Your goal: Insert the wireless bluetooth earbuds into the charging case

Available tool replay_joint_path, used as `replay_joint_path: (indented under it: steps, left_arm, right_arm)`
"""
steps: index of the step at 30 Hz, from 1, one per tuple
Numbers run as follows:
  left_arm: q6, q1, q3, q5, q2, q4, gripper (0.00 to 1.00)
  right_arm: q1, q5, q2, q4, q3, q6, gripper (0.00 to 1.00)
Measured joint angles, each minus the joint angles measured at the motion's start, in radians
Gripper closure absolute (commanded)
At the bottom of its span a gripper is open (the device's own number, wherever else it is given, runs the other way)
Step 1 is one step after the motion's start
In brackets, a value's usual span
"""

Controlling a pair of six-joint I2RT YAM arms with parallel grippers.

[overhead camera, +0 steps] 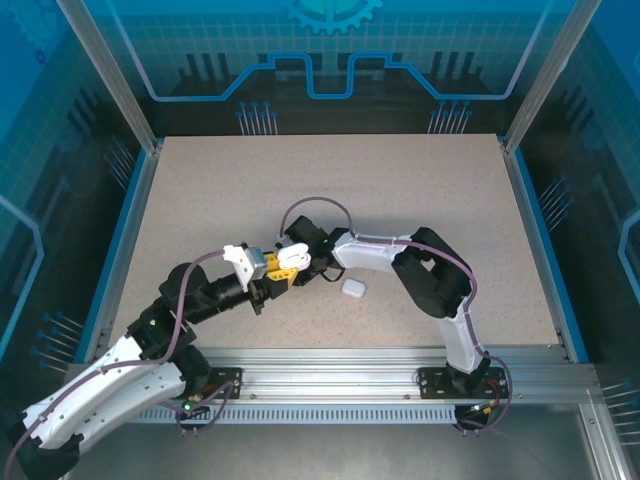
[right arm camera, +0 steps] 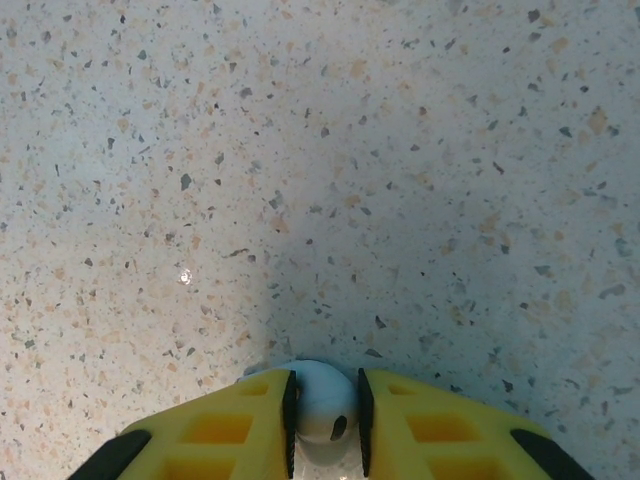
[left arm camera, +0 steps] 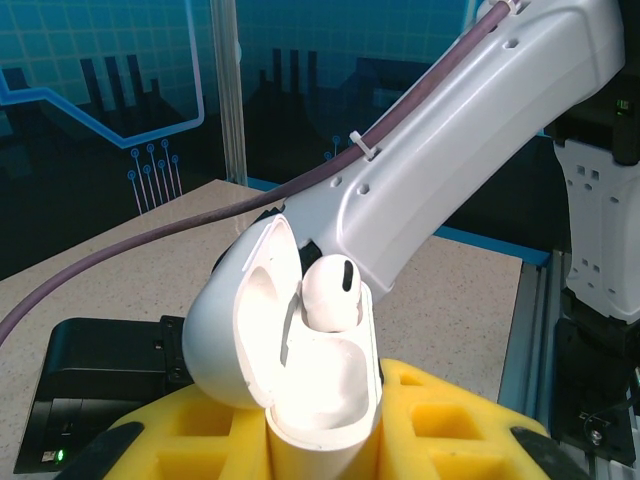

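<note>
Overhead from high behind, left wrist close and level, right wrist close, facing down at table (right arm camera: 300, 150)

Yellow fingers (left arm camera: 455, 425) of the left gripper (left arm camera: 320, 450) clamp a white charging case (left arm camera: 325, 395) upright — lid (left arm camera: 235, 320) open leftward. A white earbud (left arm camera: 330, 290) sits at its mouth, another arm's white link (left arm camera: 450, 150) just behind — speckled desk (left arm camera: 470, 300) beyond.

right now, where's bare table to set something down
Bare: the far half of the table, up to the back edge, and the strip right of the right arm. Crowded: the centre, where the left gripper holding the charging case meets the right gripper holding an earbud, a small white case beside them.
</note>
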Motion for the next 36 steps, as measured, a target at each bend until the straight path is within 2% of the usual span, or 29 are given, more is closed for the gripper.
replay_joint_path:
  steps: [12,23,30,36]
  left_arm:
    - [0.0,0.0,0.0,0.0,0.0,0.0,0.93]
    - [0.0,0.0,0.0,0.0,-0.001,0.0,0.93]
    - [0.0,0.0,0.0,0.0,-0.002,0.0,0.93]
    - [-0.016,0.0,0.0,0.0,-0.002,0.0,0.93]
  right_arm:
    - [0.034,0.045,0.006,-0.038,0.026,-0.037,0.75]
    - [0.032,0.044,-0.008,-0.023,0.004,-0.04,0.8]
    - [0.002,0.052,-0.124,-0.021,-0.121,-0.032,0.8]
    - [-0.045,0.107,-0.34,-0.025,-0.243,-0.031,0.8]
